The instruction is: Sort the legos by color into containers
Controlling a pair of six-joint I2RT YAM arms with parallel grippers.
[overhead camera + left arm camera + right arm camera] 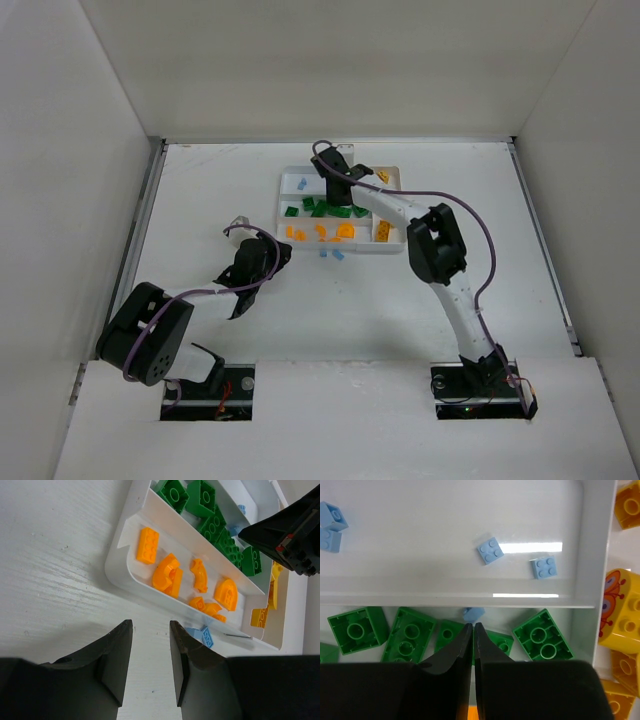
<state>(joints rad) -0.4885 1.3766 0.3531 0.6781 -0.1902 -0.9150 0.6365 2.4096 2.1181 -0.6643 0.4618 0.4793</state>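
The white tray [281, 205] lies at mid-table. Its far slot holds light blue legos [491, 550], the middle slot green ones [540, 635], the near slot orange ones [170, 572], and the end slot yellow ones [622, 610]. My right gripper [472, 626] is shut low over the green slot [335, 188]. A small light blue piece [473, 613] lies just past its tips against the divider wall; I cannot tell if they touch. My left gripper [151, 627] is open and empty over the table in front of the tray [283, 256].
Two light blue legos [330, 253] lie loose on the table just in front of the tray's near wall, also in the left wrist view [202, 635], right of my left gripper. White walls enclose the table on three sides.
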